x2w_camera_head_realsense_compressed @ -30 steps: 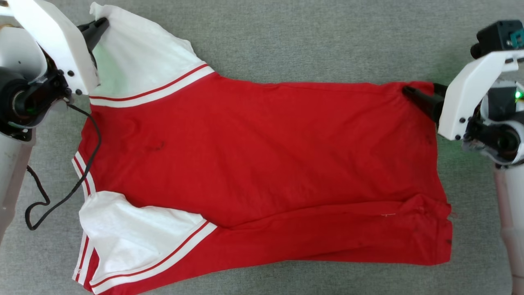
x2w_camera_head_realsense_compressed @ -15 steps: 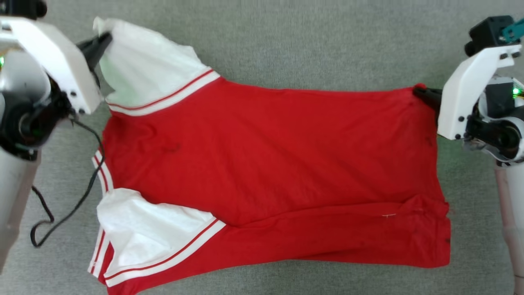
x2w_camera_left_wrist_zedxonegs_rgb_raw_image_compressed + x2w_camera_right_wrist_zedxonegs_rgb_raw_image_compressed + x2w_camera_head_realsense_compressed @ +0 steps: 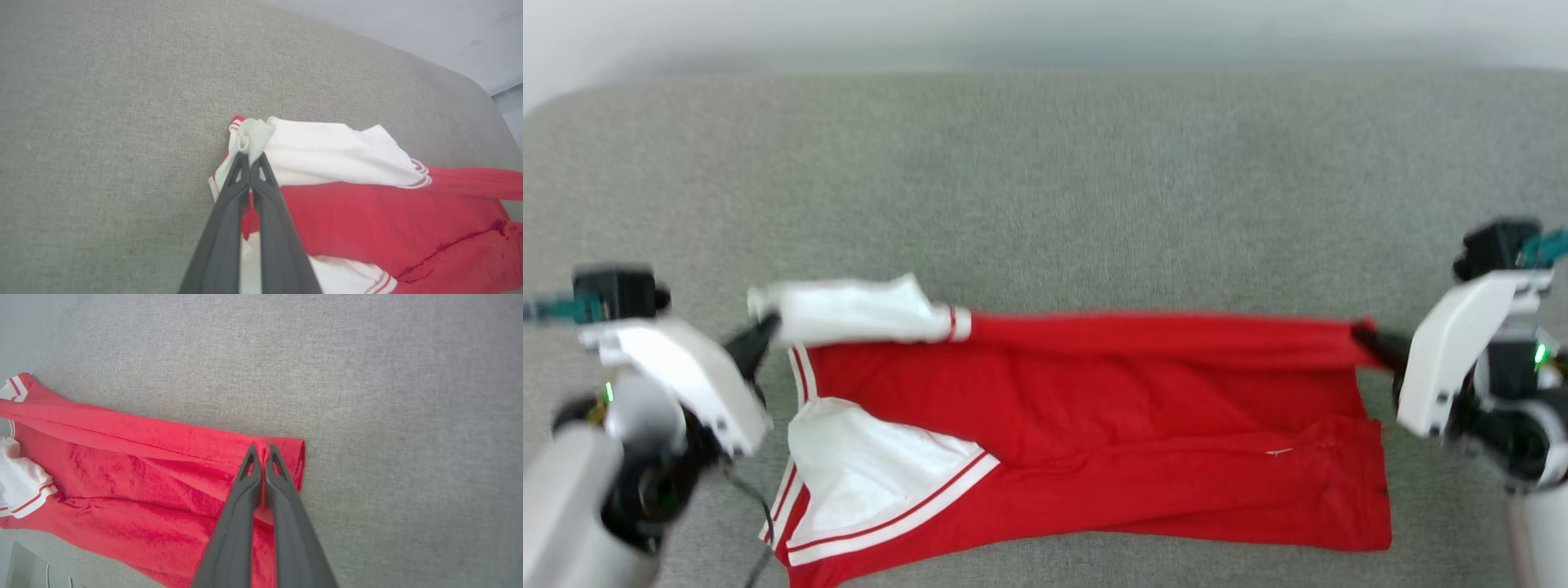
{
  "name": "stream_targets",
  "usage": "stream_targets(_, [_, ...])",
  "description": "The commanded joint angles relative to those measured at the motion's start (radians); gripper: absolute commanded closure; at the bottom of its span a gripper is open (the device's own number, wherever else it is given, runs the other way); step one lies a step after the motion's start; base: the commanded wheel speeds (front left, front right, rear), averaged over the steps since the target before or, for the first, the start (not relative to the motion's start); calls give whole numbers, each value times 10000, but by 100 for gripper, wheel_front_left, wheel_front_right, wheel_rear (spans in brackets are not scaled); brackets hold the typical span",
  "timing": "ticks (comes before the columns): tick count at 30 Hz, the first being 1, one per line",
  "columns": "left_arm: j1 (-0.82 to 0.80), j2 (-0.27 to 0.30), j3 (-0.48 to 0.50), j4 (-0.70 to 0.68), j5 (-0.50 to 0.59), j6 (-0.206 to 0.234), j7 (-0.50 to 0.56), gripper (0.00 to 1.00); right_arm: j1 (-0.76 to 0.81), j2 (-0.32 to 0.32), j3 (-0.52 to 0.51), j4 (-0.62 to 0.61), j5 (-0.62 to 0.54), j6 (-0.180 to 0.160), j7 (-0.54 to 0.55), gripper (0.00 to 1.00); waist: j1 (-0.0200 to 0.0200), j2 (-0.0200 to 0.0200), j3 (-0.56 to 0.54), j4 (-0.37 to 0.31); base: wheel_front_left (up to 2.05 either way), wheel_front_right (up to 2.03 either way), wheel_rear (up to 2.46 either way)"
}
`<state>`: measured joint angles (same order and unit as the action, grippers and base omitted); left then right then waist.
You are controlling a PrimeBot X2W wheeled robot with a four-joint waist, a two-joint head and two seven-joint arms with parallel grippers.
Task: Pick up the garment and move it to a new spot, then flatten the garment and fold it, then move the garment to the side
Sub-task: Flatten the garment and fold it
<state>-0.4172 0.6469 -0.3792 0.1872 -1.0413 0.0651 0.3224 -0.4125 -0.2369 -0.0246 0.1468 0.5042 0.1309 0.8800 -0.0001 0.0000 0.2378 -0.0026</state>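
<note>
The garment [image 3: 1094,416] is a red jersey with white sleeve ends and red-and-white striped trim, spread on a grey fabric surface [image 3: 1045,188]. Its far edge is raised and stretched taut between my two grippers. My left gripper [image 3: 764,331] is shut on the tip of the white far sleeve [image 3: 253,139]. My right gripper [image 3: 1360,335] is shut on the garment's red far corner [image 3: 282,451] at the hem end. The near half of the garment lies on the surface, with the second white sleeve [image 3: 866,474] at the near left.
Grey fabric surface stretches wide beyond the garment, up to a pale wall [image 3: 1045,33] at the far edge. A thin dark cable [image 3: 756,555] hangs by my left arm near the garment's left end.
Both grippers have lifted the garment's far edge and drawn it toward the near side, so the red body now shows shorter. The right gripper closed on the corner. The head camera has tilted up.
</note>
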Motion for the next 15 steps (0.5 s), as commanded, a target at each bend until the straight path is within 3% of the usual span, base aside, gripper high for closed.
stream_targets(1, [432,-55,83,-90,-135,84,-131,100,356,93,-67,-58,53,-4,-76,100,1,0,-415,71,0,0,0])
stream_targets(9, [2817,-379,13,-312,-693,530,-477,100,2275,563,-402,48,180,-4,-480,100,1,0,-1024,44,0,0,0])
stream_targets(10, [3007,-501,-52,-284,-773,505,-486,78,2447,651,-373,91,238,-4,-611,8,1,0,-1072,19,0,0,0])
stream_targets(11, [3171,-575,-115,-226,-782,482,-530,25,2617,687,-335,135,225,-4,-775,0,1,0,-1117,-11,0,0,0])
stream_targets(12, [3284,-641,-157,-190,-801,434,-581,0,2783,728,-339,186,196,-4,-957,0,1,0,-1142,-41,0,0,0])
stream_targets(15, [3504,-874,-270,-43,-782,318,-808,0,3136,886,-328,280,137,-4,-1620,0,1,0,-1237,-123,0,0,0])
